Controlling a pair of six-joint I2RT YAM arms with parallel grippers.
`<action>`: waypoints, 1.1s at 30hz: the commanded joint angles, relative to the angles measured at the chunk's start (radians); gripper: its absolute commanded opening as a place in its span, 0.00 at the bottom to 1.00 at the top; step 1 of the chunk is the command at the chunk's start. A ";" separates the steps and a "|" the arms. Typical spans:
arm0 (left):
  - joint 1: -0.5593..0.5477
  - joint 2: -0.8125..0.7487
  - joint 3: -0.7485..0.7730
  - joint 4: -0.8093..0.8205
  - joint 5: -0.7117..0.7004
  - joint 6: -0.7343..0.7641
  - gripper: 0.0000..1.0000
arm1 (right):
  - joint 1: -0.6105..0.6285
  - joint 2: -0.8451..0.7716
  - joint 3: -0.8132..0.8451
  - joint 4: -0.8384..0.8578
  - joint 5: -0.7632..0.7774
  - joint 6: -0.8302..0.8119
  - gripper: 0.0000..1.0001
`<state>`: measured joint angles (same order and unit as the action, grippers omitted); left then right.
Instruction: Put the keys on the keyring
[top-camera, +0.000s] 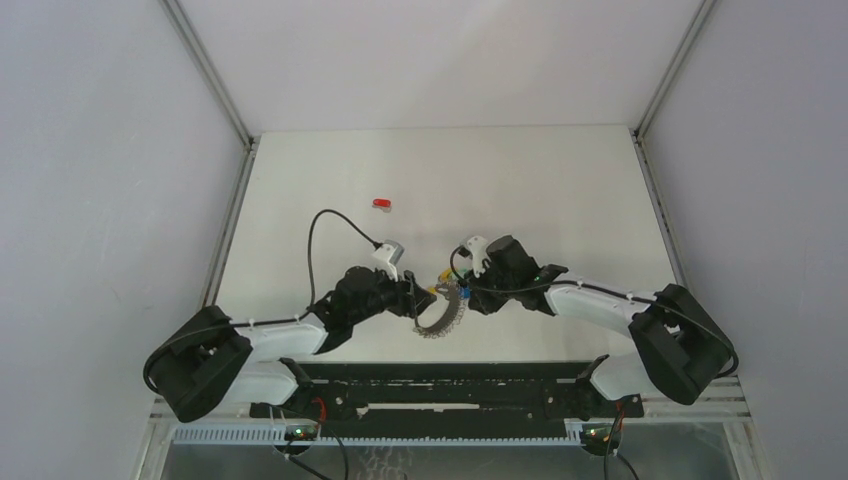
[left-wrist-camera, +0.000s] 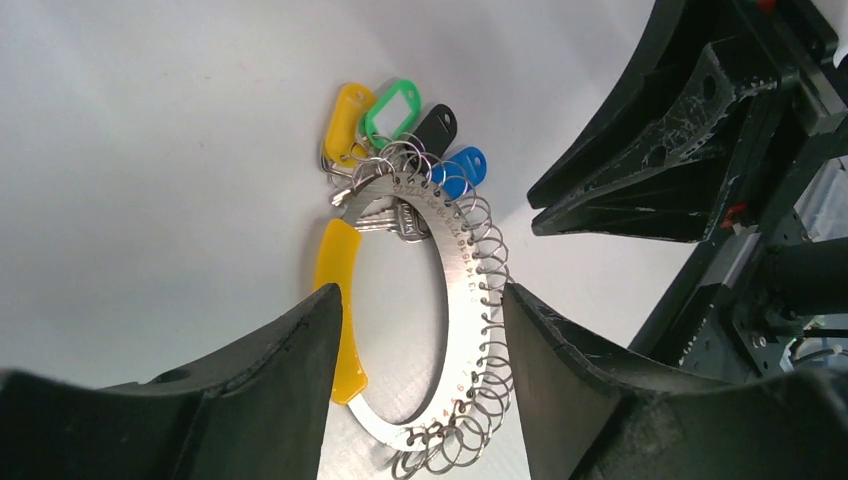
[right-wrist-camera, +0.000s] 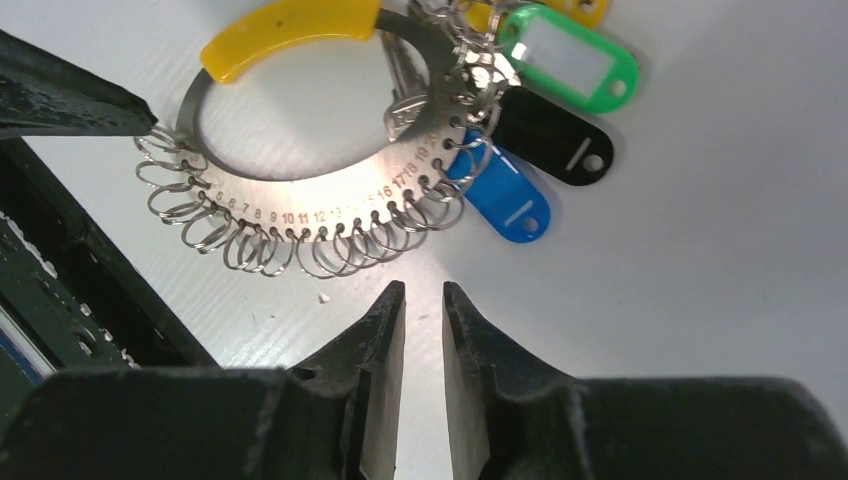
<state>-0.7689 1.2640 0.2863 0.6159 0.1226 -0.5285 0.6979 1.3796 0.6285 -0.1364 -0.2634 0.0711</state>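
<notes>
1. Two arms work at the middle of the tabletop (top-camera: 560, 180). I judge this the gap between one key and the next, with most of the task done. Next, the right arm must swing away from the ring for what lies loose, while the left takes hold.
2. The left arm (top-camera: 290, 335) reaches inward from its base, forearm low and wrist turned to the centre. The right arm (top-camera: 600, 305) mirrors it, so the claws nearly meet.
3. The left claw (left-wrist-camera: 422, 295) stands wide above the ring, not yet clamping it. One finger lies over the yellow handle (left-wrist-camera: 335, 270), the other over the wire loops.
4. The right claw (right-wrist-camera: 422, 290) shows only a narrow slit and holds nothing. It points at the ring's looped edge, just short of it.
5. The ring (left-wrist-camera: 462, 300) sits below the left claw's fingers, just ahead of the right claw's tips, and seems to lie flat.
6. The keys (left-wrist-camera: 392, 108), with yellow, green, black and blue heads, hang bunched at the ring's end farthest from the left claw.
7. The red key (top-camera: 381, 204) lies alone, well beyond the left claw and a little to its left. It is tiny and flat, so I expect it needs a wider opening, a low approach and a fine pinch on the head. It then goes to a free loop.
</notes>
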 joint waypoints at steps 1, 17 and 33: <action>0.017 -0.009 0.096 -0.071 -0.012 0.044 0.65 | -0.041 -0.014 0.076 -0.059 -0.006 0.027 0.21; -0.042 0.194 0.516 -0.766 -0.269 0.310 0.65 | -0.087 0.009 0.141 -0.108 0.055 0.067 0.33; -0.133 0.466 0.804 -0.930 -0.211 0.516 0.49 | -0.198 -0.289 -0.012 -0.045 0.107 0.105 0.48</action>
<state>-0.8822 1.6848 0.9897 -0.2695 -0.1127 -0.0959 0.5133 1.1343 0.6243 -0.2272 -0.1658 0.1547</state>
